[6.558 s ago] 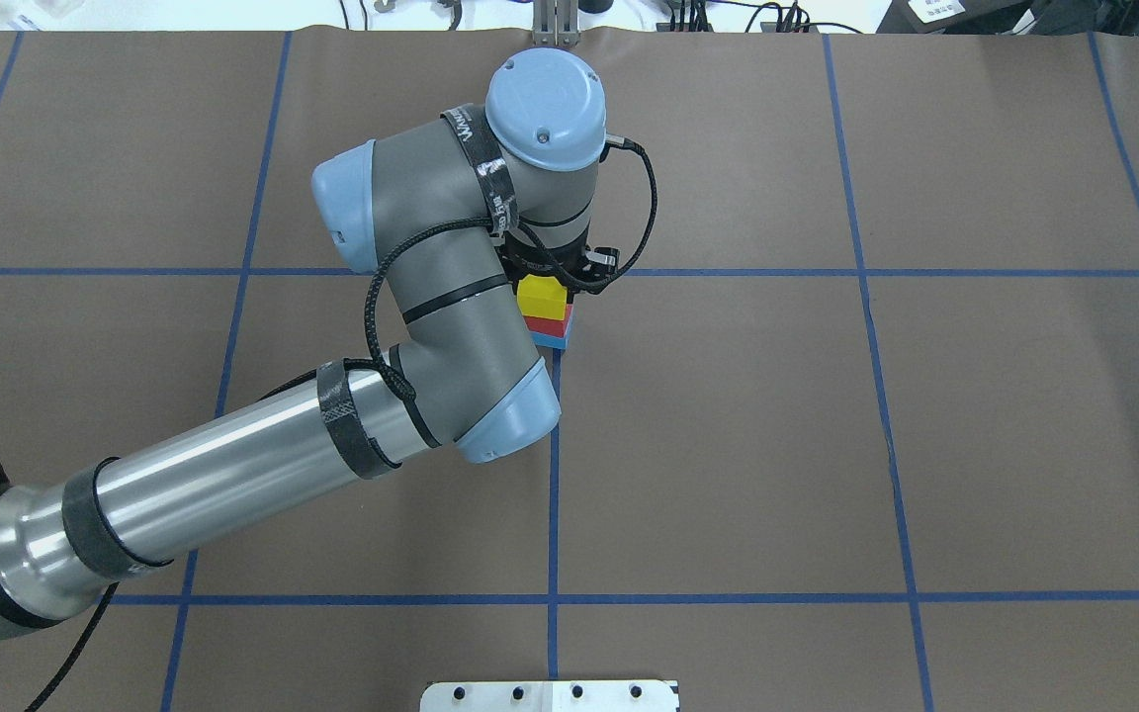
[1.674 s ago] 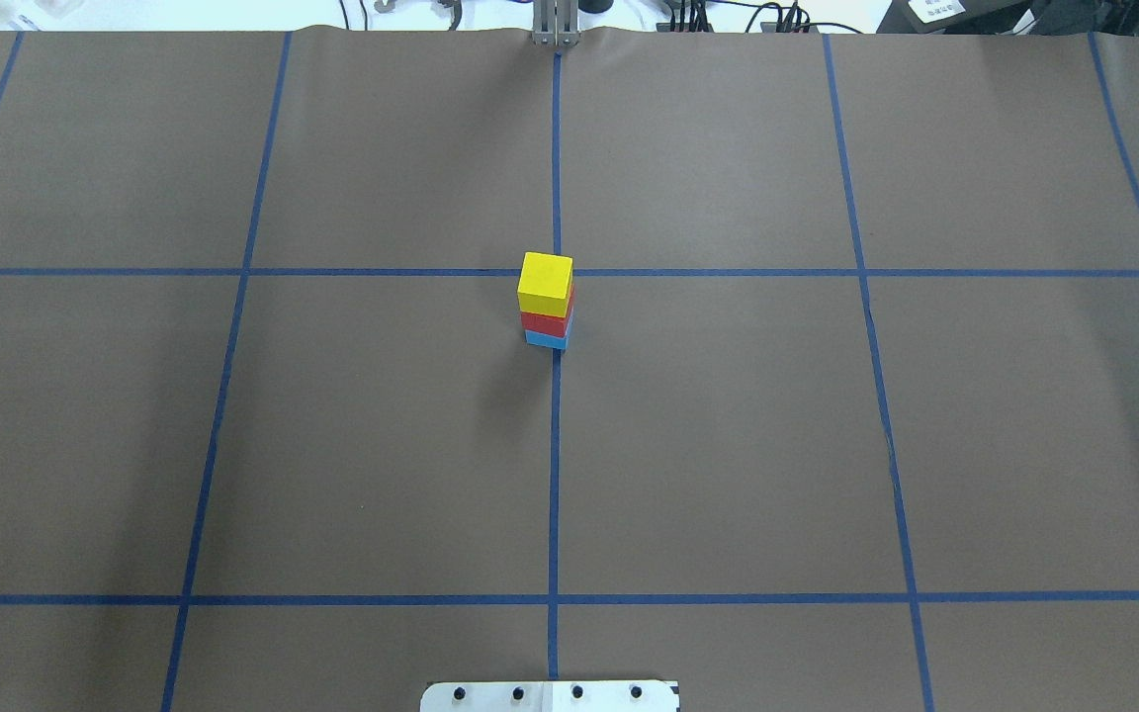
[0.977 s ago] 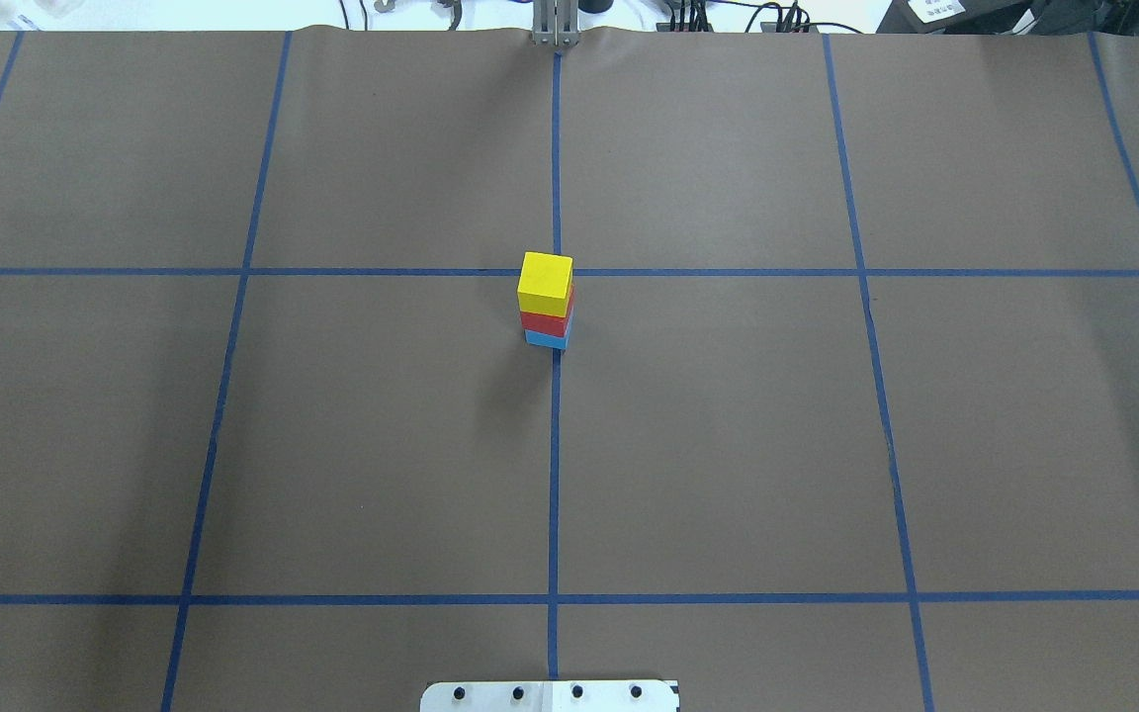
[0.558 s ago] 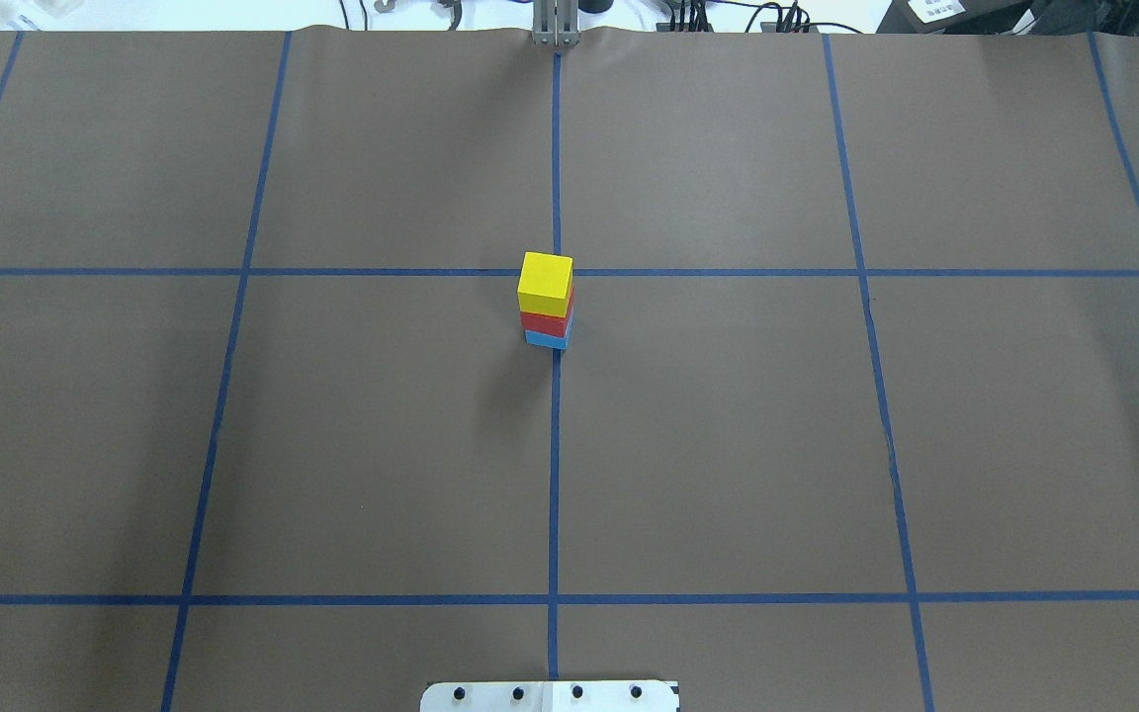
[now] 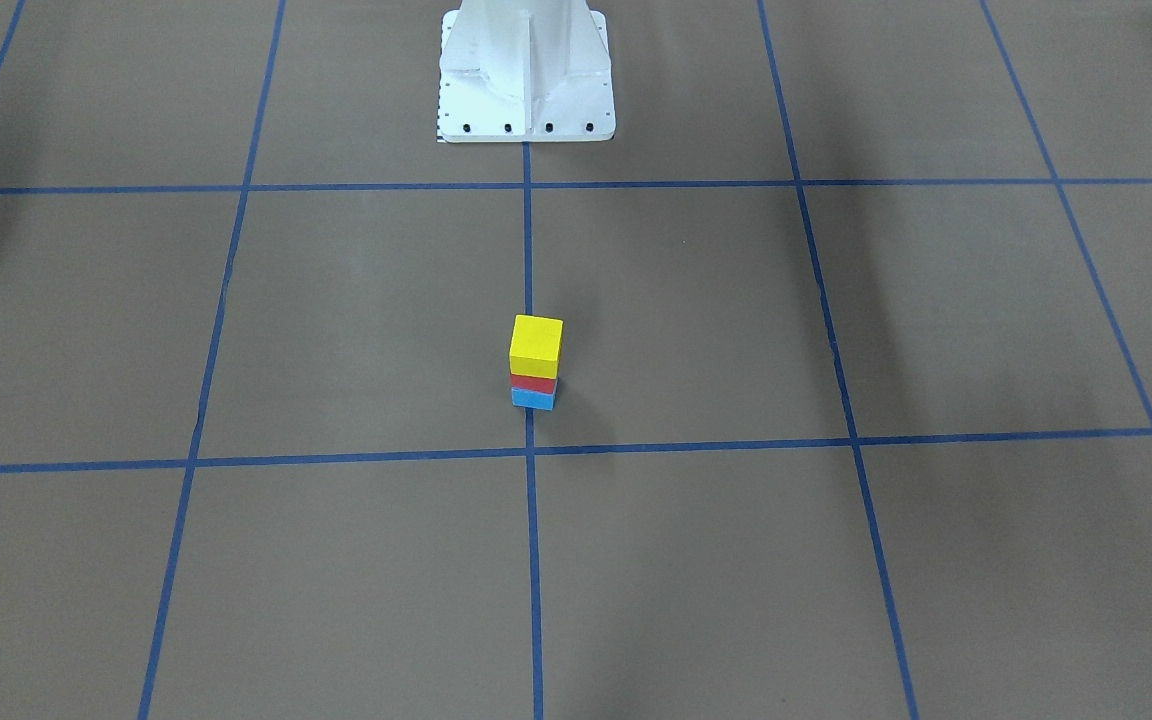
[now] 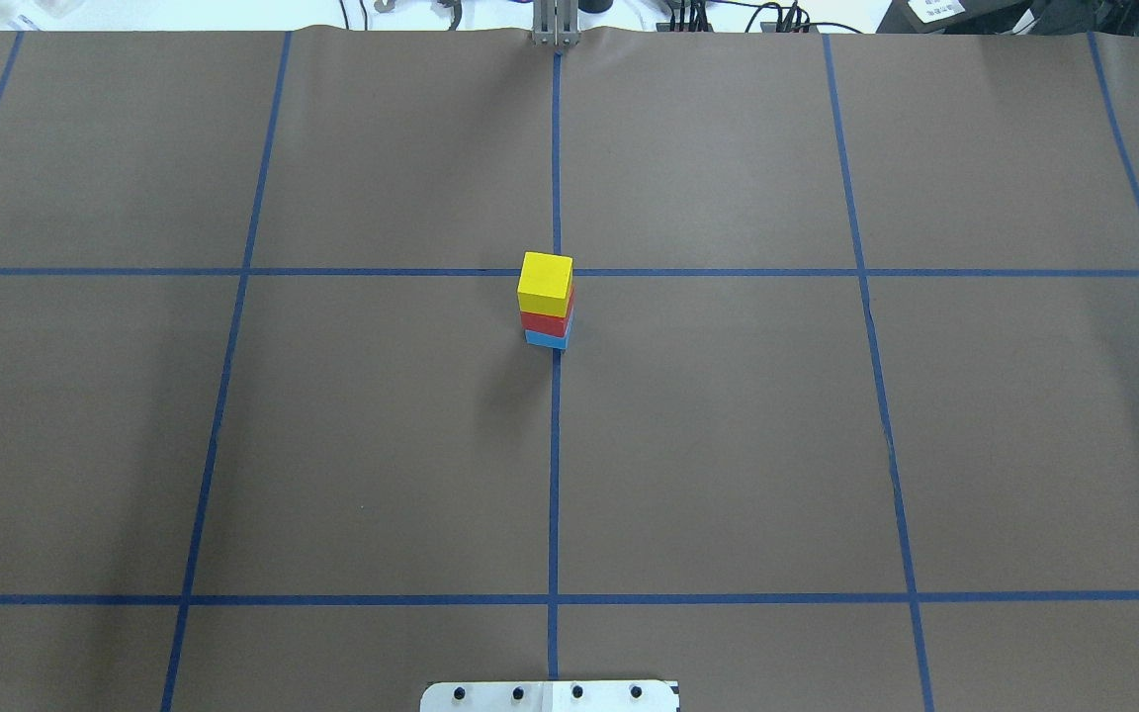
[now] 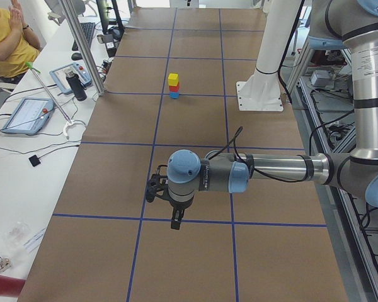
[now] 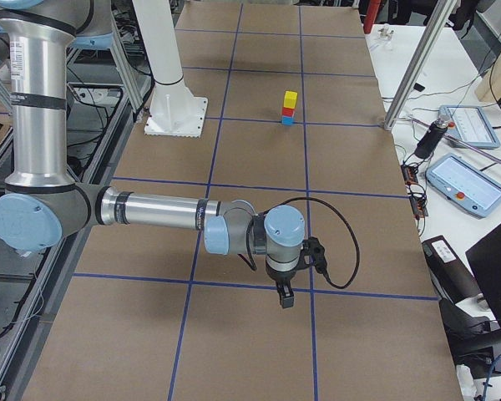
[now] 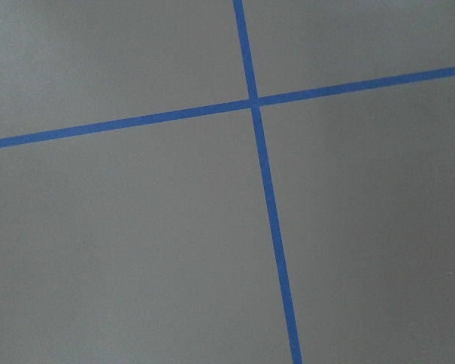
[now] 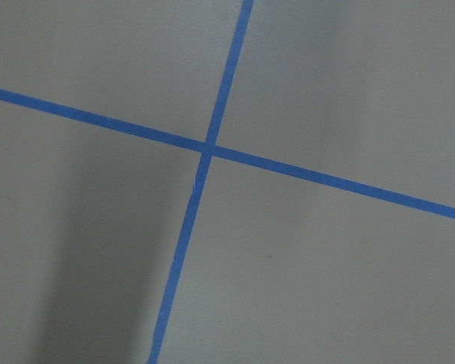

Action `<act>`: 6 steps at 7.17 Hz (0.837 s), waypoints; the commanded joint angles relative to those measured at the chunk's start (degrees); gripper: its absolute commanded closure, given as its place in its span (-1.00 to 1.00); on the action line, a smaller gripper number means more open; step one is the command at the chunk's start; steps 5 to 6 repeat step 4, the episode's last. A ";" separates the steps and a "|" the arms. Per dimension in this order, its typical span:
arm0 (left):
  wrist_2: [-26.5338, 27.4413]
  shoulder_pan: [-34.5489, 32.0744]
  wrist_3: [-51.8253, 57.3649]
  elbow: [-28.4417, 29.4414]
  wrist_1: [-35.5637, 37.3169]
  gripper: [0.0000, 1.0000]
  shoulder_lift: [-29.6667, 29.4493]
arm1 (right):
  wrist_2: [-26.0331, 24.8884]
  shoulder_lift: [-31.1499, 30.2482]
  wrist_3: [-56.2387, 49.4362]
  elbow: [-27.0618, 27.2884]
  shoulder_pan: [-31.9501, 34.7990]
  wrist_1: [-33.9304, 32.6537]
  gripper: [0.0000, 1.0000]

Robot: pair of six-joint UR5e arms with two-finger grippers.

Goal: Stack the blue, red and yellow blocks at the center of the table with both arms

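Three blocks: standing as one upright stack at the middle of the table (image 6: 728, 445), on the central tape line just on the robot's side of a tape crossing.
Stack order: blue block (image 6: 546, 340) is sitting on the table, red block (image 6: 544, 322) is resting on it, and yellow block (image 6: 545, 280) is topping both.
Alignment: faces are lining up closely, with no lean showing in the overhead or front views.
Long axis: running vertically, straight up from the table.
Left arm (image 7: 271, 167): hanging low over a tape crossing toward its own end of the table, well apart from the stack, with its jaws pointing down.
Right arm (image 8: 159, 209): mirroring that pose toward the opposite end, equally well apart from the stack.
Nearer arm: neither is looking clearly closer; the stack is lying between them.
Jaws, both arms: showing only in the side views, so spread or pressed together cannot be told; both wrist cameras are showing only bare table and tape.
Containers: none is appearing in any view.
Task judgement: stacking is looking complete, and nothing is asking for a further grasp.
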 commanded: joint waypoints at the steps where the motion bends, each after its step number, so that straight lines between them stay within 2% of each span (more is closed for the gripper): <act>1: 0.13 -0.08 0.00 0.14 0.18 -1.00 0.02 | -0.37 0.78 0.52 0.31 0.00 0.28 -1.00; 2: 0.22 0.00 0.00 0.14 0.18 -1.00 0.02 | -0.29 0.70 0.61 0.40 0.00 0.19 -1.00; 3: 4.74 0.00 0.00 -0.04 0.27 -1.00 0.02 | -0.29 0.70 0.61 0.40 0.00 0.19 -1.00; 4: 5.92 0.00 0.00 -0.04 0.35 -1.00 0.02 | -0.29 0.70 0.70 0.48 0.00 0.19 -1.00; 6: 5.92 0.00 0.00 -0.04 0.35 -1.00 0.02 | -0.29 0.70 0.70 0.48 0.00 0.19 -1.00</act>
